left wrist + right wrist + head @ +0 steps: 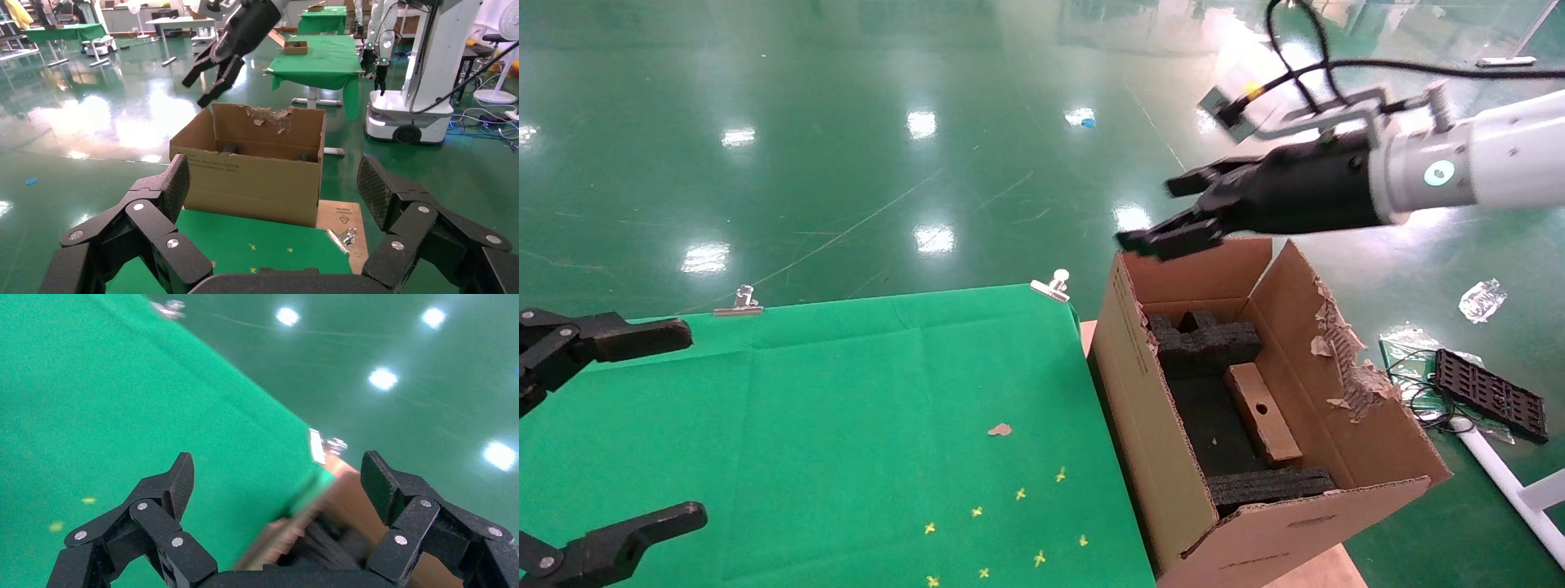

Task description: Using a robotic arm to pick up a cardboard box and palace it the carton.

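Lying inside the carton point(1164, 457), cardboard box point(1261, 412) sits below the open, empty right gripper point(1173, 214)

In the head view the left gripper point(617, 425) is cut off at nine o'clock by the picture's edge, so only two black fingers are seen. The robotic arm point(1483, 163) is cut at three o'clock, and its cable is lost past the upper edge. The carton point(1254, 408) is clipped at six o'clock, where its lowest corner cannot be seen. One end of the cardboard box point(1261, 412) is tucked against the black foam point(1267, 486), but its full length is visible. In the right wrist view the carton point(343, 502) is smeared by blur, and what lies inside it is perhaps foam, though that cannot be told.
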You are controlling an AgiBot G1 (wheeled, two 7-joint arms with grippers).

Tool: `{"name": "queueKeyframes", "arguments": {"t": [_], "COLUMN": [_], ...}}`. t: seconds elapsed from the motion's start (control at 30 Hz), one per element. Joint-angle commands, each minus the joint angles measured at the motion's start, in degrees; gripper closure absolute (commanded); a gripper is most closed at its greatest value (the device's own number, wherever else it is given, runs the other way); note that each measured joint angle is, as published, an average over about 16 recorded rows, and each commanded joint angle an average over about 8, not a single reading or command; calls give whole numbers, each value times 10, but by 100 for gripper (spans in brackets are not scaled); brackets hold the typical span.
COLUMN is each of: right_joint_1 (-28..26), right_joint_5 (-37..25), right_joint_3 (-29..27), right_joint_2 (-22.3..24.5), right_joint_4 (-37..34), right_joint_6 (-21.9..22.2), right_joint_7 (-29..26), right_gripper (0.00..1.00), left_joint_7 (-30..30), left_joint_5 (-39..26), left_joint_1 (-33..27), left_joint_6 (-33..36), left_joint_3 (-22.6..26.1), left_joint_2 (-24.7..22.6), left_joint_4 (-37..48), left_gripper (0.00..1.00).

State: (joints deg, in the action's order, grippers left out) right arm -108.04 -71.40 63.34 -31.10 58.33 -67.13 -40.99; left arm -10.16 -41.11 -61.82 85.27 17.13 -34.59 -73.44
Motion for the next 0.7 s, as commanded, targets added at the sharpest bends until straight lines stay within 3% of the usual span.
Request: {"name": "queueKeyframes", "arguments": {"t": [0.03, 0.7], "right_joint_1": [23, 255], "right_joint_5": [15, 162], "right_joint_3": [-24, -260], "right_joint_2": [-2, -21], "right_joint_4": [8, 84], "right_joint_6": [-9, -102], "right_joint_7": [15, 166], "right_gripper": [0, 0], "left_joint_7": [0, 0], "left_joint_5": [0, 0], "left_joint_1": [0, 0], "left_joint_6": [0, 0], "left_joint_3": [0, 1], "left_joint_2": [0, 0], "left_joint_4": [0, 0], "left_gripper": [0, 0]}}
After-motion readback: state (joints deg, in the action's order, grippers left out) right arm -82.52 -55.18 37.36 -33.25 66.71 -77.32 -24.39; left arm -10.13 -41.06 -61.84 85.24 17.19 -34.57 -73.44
